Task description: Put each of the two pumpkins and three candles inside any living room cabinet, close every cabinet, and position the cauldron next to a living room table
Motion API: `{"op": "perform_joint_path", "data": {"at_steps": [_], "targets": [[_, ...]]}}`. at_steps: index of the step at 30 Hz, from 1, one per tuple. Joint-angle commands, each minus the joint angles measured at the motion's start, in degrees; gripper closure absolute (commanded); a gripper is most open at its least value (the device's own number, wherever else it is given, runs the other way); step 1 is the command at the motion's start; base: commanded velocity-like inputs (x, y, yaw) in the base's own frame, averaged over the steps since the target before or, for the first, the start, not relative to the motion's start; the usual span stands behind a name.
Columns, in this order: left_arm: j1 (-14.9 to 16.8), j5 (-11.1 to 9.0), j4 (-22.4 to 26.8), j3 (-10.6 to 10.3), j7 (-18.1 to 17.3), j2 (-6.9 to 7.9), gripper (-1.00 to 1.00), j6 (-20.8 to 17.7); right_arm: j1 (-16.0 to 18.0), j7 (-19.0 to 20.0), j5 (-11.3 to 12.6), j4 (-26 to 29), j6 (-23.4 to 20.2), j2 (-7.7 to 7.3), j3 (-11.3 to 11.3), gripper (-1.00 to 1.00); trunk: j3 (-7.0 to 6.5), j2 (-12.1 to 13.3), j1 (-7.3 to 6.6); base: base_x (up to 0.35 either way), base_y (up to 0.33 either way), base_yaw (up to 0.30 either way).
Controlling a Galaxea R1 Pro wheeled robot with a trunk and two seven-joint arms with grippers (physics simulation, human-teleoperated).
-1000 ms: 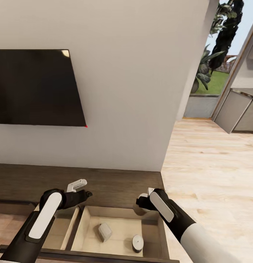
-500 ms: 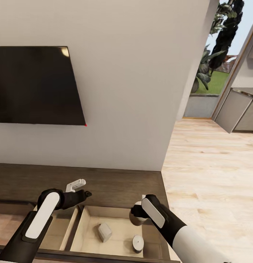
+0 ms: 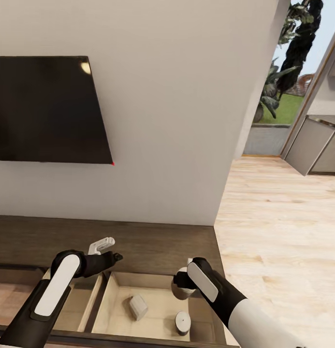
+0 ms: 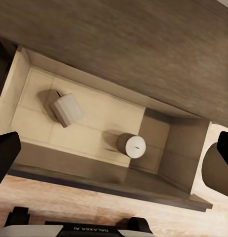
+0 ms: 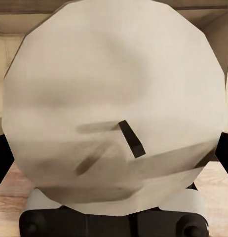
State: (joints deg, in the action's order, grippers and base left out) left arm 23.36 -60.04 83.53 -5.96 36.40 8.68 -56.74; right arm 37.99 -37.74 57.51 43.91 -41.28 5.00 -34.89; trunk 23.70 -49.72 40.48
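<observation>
The dark-brown cabinet (image 3: 152, 244) stands against the wall with two pale-lined drawers (image 3: 160, 309) pulled out below me. Two candles are in the right drawer: one lies on its side (image 3: 138, 306) (image 4: 67, 109), the other stands upright (image 3: 182, 322) (image 4: 132, 146). My right gripper (image 3: 182, 286) is shut on a third candle (image 3: 179, 290) and holds it over the drawer's back right corner. In the right wrist view this candle's round top (image 5: 114, 113) and dark wick are very close. My left gripper (image 3: 103, 246) hovers open over the drawer's left back edge, its dark fingers (image 4: 6, 155) spread wide.
A black TV (image 3: 46, 108) hangs on the white wall above the cabinet. Right of the cabinet's end lies open light wood floor (image 3: 278, 232), leading to grey kitchen units (image 3: 314, 147) and a glazed door with plants outside.
My right gripper came down and left with the candle, from the cabinet top's edge to over the open right drawer. The view has tilted slightly. The left arm has hardly moved.
</observation>
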Motion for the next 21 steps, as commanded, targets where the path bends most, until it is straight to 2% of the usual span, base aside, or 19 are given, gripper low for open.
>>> {"op": "perform_joint_path", "data": {"at_steps": [1, 4, 7, 10, 18, 21], "targets": [[0.04, -0.64, 0.06, -0.10, 0.60, 0.04, -1.00, -0.04, 0.07, -0.70, 0.68, 0.06, 0.04, -0.04, -0.18, 1.00, 0.25, -0.47, 0.23, 0.000, 0.000, 0.000], [0.02, -0.75, 0.06, -0.10, 0.60, 0.02, -1.00, -0.04, 0.07, -1.27, 0.68, -0.02, -0.02, -0.07, -0.18, 1.00, 0.79, -1.68, 0.89, 0.000, 0.000, 0.000], [0.02, -0.78, 0.06, -0.14, 0.60, -0.01, -1.00, -0.03, 0.07, -6.31, 0.72, -0.12, -0.03, -0.02, -0.18, 1.00, 1.33, -2.88, 1.55, 0.000, 0.000, 0.000], [0.02, -0.78, 0.06, -0.23, 0.60, -0.07, -1.00, -0.03, 0.07, -8.72, 0.76, -0.13, -0.03, -0.04, -0.18, 1.00, 1.87, -4.08, 2.21, 0.000, 0.000, 0.000], [0.02, -0.95, 0.06, -0.27, 0.60, -0.05, -1.00, -0.03, 0.07, -9.38, 0.79, -0.36, -0.08, -0.08, -0.18, 1.00, 3.31, -7.29, 3.97, 0.000, 0.000, 0.000], [0.02, -0.96, 0.06, -0.28, 0.60, -0.06, -1.00, -0.03, 0.07, -8.79, 0.59, -3.73, -0.01, -0.08, -0.22, 1.00, 3.85, -8.50, 4.63, 0.000, 0.000, 0.000]]}}
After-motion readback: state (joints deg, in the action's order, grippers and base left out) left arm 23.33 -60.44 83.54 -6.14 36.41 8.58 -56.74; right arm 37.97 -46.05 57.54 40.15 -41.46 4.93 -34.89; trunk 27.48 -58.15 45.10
